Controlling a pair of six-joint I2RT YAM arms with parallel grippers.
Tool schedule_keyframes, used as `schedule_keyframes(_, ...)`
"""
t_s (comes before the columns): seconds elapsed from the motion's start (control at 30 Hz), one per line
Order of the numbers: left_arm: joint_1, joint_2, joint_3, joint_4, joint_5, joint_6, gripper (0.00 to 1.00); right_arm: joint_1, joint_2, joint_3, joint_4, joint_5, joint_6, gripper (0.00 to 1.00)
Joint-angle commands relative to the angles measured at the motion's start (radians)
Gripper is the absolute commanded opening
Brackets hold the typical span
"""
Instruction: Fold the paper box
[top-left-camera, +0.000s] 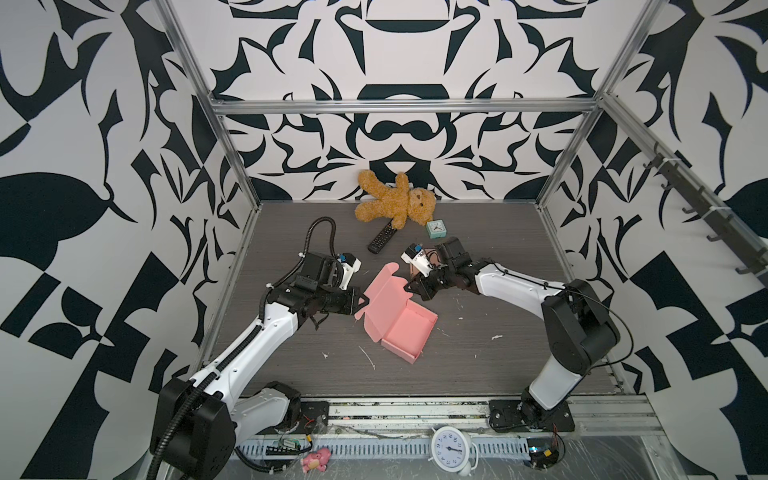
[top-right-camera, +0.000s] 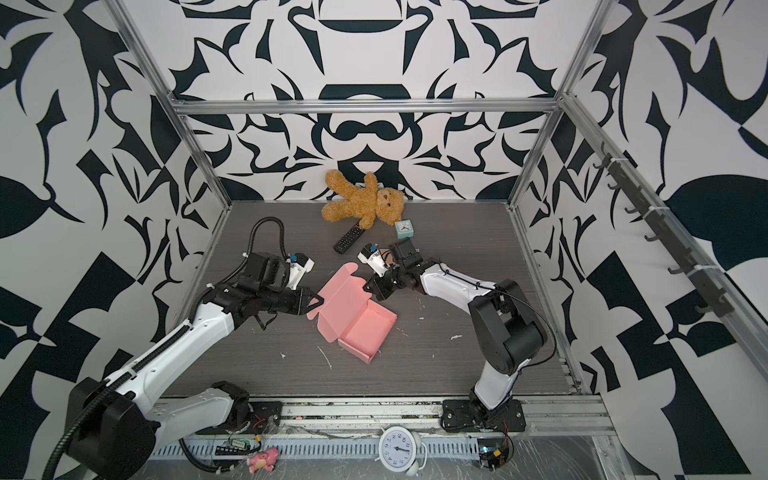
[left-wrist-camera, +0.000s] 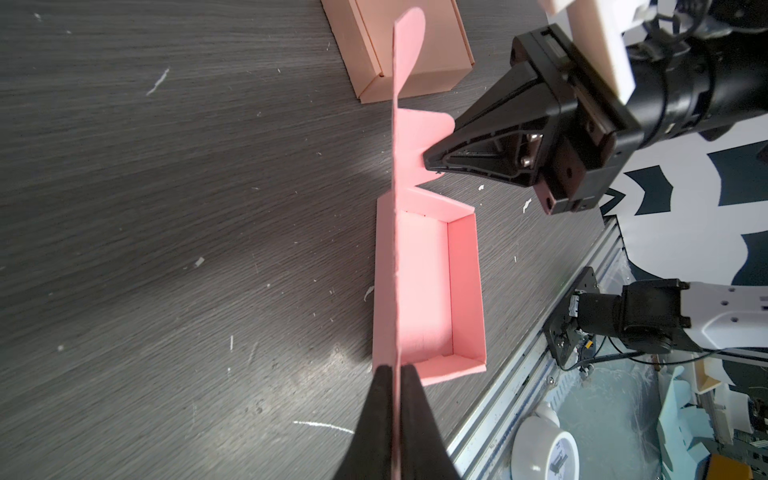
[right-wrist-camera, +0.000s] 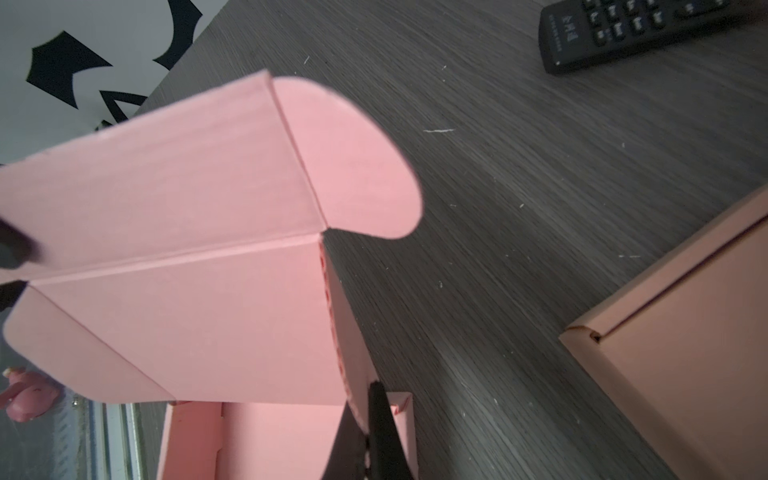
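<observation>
The pink paper box (top-left-camera: 409, 328) (top-right-camera: 365, 328) lies mid-table in both top views. Its tray (left-wrist-camera: 463, 282) is formed and its lid (top-left-camera: 384, 291) (right-wrist-camera: 187, 232) stands up from the tray's left side. My left gripper (top-left-camera: 365, 302) (top-right-camera: 320, 300) (left-wrist-camera: 397, 370) is shut on the near end of the lid, which the left wrist view shows edge-on. My right gripper (top-left-camera: 409, 286) (top-right-camera: 366, 287) (right-wrist-camera: 365, 399) is shut on the lid's side flap (right-wrist-camera: 345, 332) at the far end. A rounded tab (right-wrist-camera: 353, 166) sticks out beyond that flap.
A second, tan closed box (right-wrist-camera: 685, 353) (left-wrist-camera: 415, 50) lies just behind the right gripper. A black remote (top-left-camera: 381, 237) (right-wrist-camera: 623, 29), a teddy bear (top-left-camera: 395, 201) and a small teal clock (top-left-camera: 436, 228) sit at the back. A white alarm clock (top-left-camera: 451, 449) stands beyond the front rail.
</observation>
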Motion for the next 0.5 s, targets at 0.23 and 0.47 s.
schedule_keyframes(0.23,0.002,0.036,0.001,0.062,-0.070,-0.036,0.33,0.045,-0.208,-0.198,0.175,0.282,0.137,0.00)
schedule_keyframes(0.47,0.002,-0.005,-0.096,0.142,-0.051,-0.056,0.52,0.121,-0.317,-0.339,0.229,0.473,0.249,0.00)
